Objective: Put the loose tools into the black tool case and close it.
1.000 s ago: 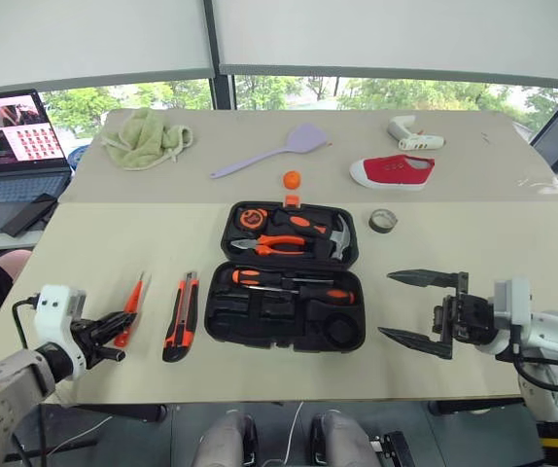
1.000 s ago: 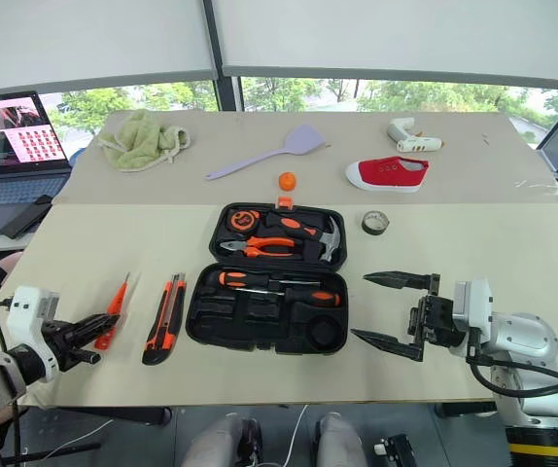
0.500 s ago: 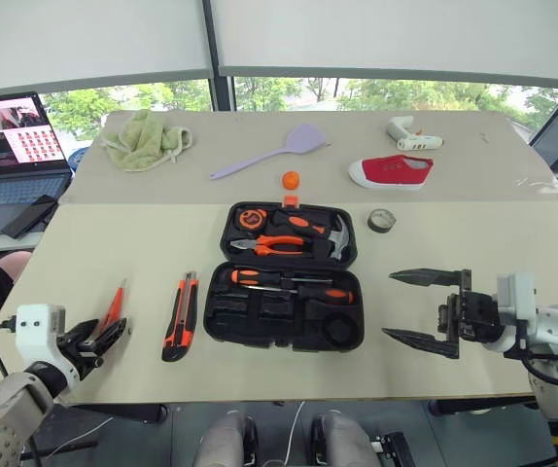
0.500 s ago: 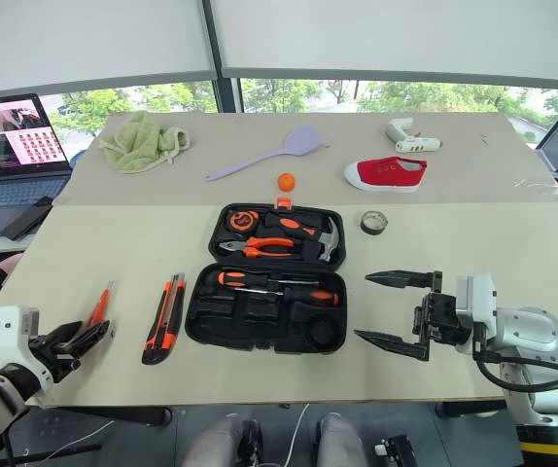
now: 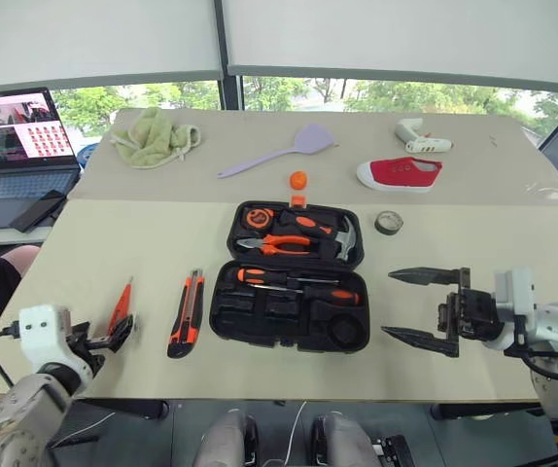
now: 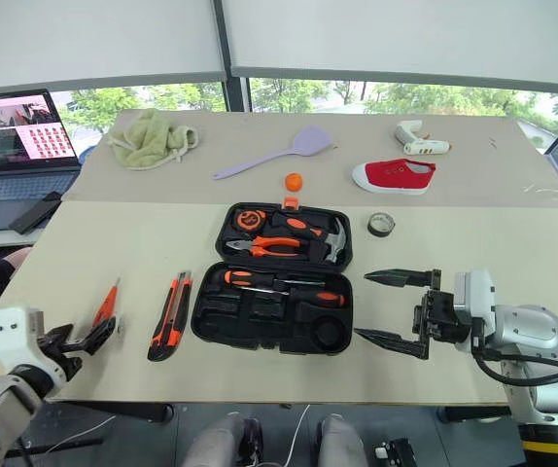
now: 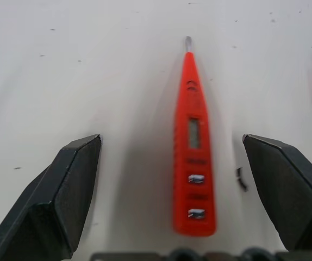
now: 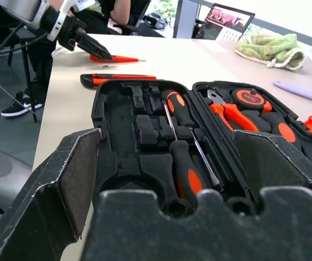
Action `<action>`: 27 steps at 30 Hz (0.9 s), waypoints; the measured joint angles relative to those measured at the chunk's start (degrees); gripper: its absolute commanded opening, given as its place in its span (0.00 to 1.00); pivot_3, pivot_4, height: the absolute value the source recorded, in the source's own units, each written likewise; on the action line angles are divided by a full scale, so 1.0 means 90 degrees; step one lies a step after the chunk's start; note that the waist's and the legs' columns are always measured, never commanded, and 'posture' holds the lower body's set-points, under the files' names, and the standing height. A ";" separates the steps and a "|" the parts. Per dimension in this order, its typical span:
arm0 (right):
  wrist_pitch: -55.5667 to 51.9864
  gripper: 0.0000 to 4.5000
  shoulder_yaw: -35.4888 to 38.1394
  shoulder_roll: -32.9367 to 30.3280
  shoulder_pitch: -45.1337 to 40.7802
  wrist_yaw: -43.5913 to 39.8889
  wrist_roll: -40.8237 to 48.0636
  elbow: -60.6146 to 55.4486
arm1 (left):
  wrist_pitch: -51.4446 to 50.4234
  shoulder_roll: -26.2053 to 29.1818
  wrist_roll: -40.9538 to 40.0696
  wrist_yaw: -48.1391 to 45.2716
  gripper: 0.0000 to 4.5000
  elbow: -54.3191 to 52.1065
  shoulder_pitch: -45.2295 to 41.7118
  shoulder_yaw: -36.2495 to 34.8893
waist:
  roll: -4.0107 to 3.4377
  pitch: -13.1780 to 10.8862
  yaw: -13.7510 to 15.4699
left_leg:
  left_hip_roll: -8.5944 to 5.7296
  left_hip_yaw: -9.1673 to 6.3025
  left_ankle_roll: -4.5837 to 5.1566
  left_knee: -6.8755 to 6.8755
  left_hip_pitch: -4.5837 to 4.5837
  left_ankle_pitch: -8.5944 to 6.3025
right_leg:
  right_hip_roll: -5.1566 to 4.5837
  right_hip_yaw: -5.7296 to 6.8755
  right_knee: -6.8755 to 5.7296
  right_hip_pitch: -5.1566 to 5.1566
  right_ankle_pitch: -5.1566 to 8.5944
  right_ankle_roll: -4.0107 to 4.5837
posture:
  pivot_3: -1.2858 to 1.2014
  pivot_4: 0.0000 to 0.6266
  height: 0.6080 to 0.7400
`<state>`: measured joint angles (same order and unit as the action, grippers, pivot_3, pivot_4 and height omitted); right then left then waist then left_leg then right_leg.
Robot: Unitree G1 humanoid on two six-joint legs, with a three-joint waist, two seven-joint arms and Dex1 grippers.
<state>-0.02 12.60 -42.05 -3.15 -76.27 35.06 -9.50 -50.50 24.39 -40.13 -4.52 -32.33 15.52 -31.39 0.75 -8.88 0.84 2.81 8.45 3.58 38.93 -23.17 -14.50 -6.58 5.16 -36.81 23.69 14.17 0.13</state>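
The black tool case (image 5: 279, 342) lies open in the middle of the table. Two orange-and-black screwdrivers (image 5: 294, 278) rest in the slots of its near half. Left of it, the utility knife (image 5: 185, 313) lies on the table, and further left the slim orange tester screwdriver (image 7: 193, 157). My left gripper (image 5: 104, 341) is open at the tester's handle end, a finger on each side and not touching it. The dark tape roll (image 5: 388, 223) sits right of the case's lid. My right gripper (image 5: 425, 306) hangs open and empty right of the case, pointing at it.
Pliers (image 5: 277, 244), a hammer and a tape measure fill the lid half. At the back lie a lilac spatula (image 5: 277, 153), a green cloth (image 5: 155, 136), an orange ball (image 5: 298, 180), a red shoe (image 5: 400, 173) and a white object (image 5: 421, 138). A laptop (image 5: 12, 136) stands far left.
My left gripper, shut at the tester's handle end before, has opened wide around it. The tester has shifted slightly left. The right gripper has kept still.
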 measured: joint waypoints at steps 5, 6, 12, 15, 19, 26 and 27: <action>-0.0064 1.00 -0.0012 -0.0003 -0.0056 -0.0030 -0.0001 0.0006 | -0.0331 -0.0223 0.0203 0.0611 0.99 -0.0219 -0.0288 0.0283 | 0.0000 0.0000 0.0000 | 0.0000 -0.0001 0.0001 -0.0001 0.0023 0.0000 | 0.0004 0.0014 0.0003 -0.0025 0.0001 -0.0001 | 0.52 0.24 1.00; -0.0067 1.00 -0.0029 -0.0002 -0.0085 -0.0035 -0.0001 0.0009 | -0.0408 -0.0235 0.0237 0.0717 0.99 -0.0233 -0.0350 0.0329 | 0.0000 0.0000 0.0001 | 0.0000 -0.0002 0.0001 -0.0001 0.0032 -0.0001 | 0.0004 0.0014 0.0004 -0.0035 0.0001 -0.0001 | 0.52 0.24 1.00; -0.0067 1.00 -0.0038 0.0020 -0.0154 -0.0050 -0.0004 0.0026 | -0.0763 -0.0205 0.0539 0.0986 0.76 -0.0320 -0.0417 0.0471 | -0.0001 0.0001 -0.0002 | 0.0000 -0.0006 0.0004 -0.0003 0.0042 -0.0007 | 0.0003 0.0015 0.0005 -0.0045 0.0001 0.0000 | 0.52 0.24 1.00; -0.0062 1.00 -0.0038 0.0080 -0.0154 -0.0041 -0.0006 0.0053 | -0.0791 -0.0207 0.0709 0.0992 0.51 -0.0320 -0.0359 0.0459 | -0.0008 0.0005 -0.0004 | 0.0000 -0.0005 0.0003 -0.0003 0.0042 -0.0006 | 0.0000 0.0013 0.0007 -0.0047 0.0001 0.0000 | 0.52 0.24 1.00; -0.0021 1.00 -0.0038 0.0132 -0.0154 -0.0023 -0.0011 0.0065 | -0.0599 -0.0215 0.0854 0.0778 0.21 -0.0194 -0.0174 0.0428 | -0.0035 0.0020 -0.0012 | 0.0000 -0.0004 -0.0005 -0.0006 0.0047 -0.0013 | -0.0004 0.0011 0.0009 -0.0048 0.0002 0.0000 | 0.52 0.24 1.00; 0.0106 1.00 -0.0040 0.0220 -0.0154 -0.0029 -0.0035 0.0141 | 0.0530 -0.0070 0.1030 -0.0326 0.10 0.0411 -0.0039 0.0300 | -0.0062 0.0036 -0.0008 | 0.0000 -0.0005 -0.0032 -0.0005 0.0048 -0.0033 | 0.0000 0.0017 0.0007 -0.0046 0.0004 0.0004 | 0.52 0.24 1.00; 0.0111 1.00 -0.0040 0.0220 -0.0154 -0.0033 -0.0036 0.0154 | 0.0727 -0.0055 0.1030 -0.0521 0.10 0.0508 -0.0017 0.0282 | -0.0055 0.0032 -0.0004 | 0.0000 -0.0005 -0.0033 -0.0005 0.0045 -0.0034 | 0.0000 0.0020 0.0007 -0.0045 0.0004 0.0004 | 0.52 0.24 1.00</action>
<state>0.98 12.24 -40.07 -4.53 -76.57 34.73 -8.12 -43.96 23.90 -30.87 -9.21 -27.75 15.36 -28.85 0.25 -8.60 0.80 2.81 8.40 3.29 38.89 -22.76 -14.80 -6.58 5.34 -36.75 23.29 14.21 0.17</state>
